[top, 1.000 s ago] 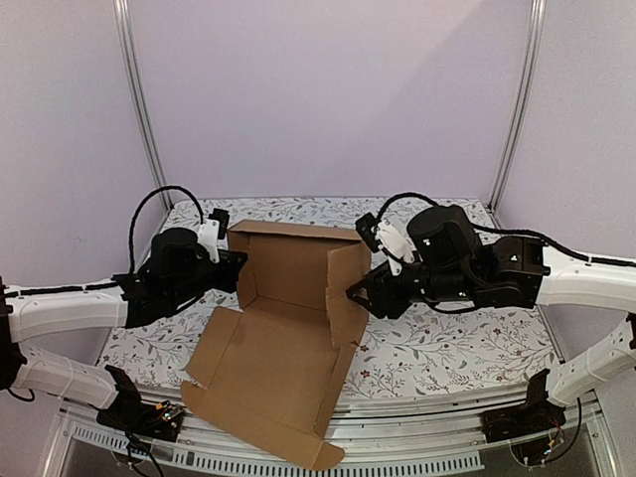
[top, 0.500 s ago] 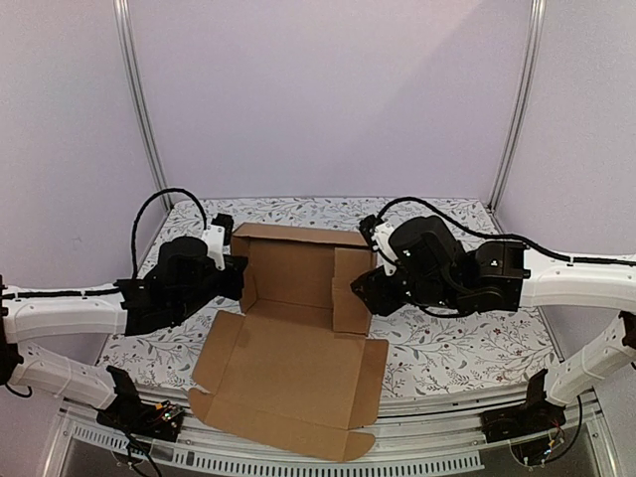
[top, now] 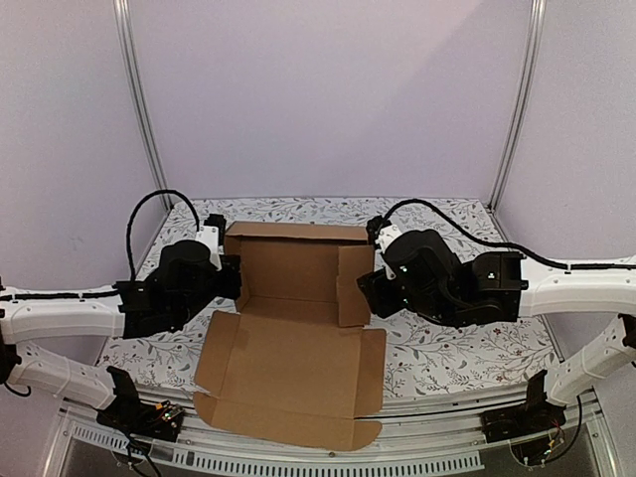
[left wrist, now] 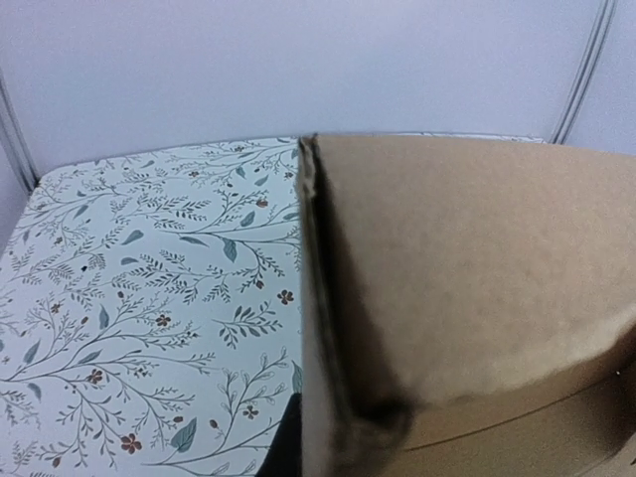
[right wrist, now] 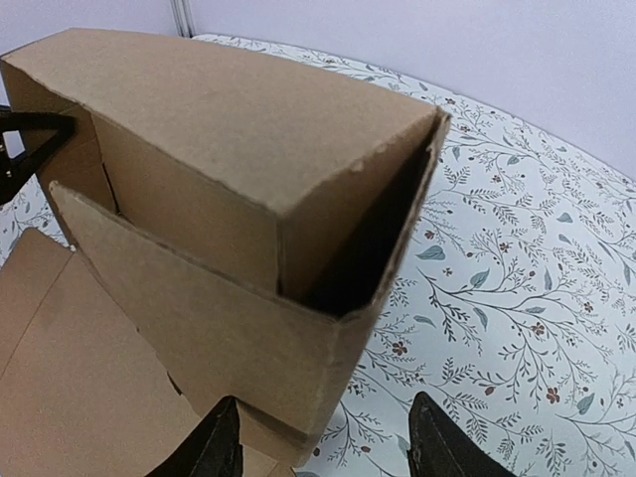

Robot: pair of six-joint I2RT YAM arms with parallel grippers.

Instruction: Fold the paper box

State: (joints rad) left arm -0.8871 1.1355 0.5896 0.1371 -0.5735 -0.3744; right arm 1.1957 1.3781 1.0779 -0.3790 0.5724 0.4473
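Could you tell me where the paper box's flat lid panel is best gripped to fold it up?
Probably the near edge of the lid panel: it lies flat, leaving only its rim to pinch, and that edge seems to jut past the table front. Come from the near side, one finger above, one below.

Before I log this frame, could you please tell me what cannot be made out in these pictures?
Top view: tips of the left pincer and right pincer are too small and dark to separate beside the paper box walls.
Left wrist view: one dark finger shows at the bottom edge; the wall hides the other.
Right wrist view: the flat front panel is cut off by the frame's corner.
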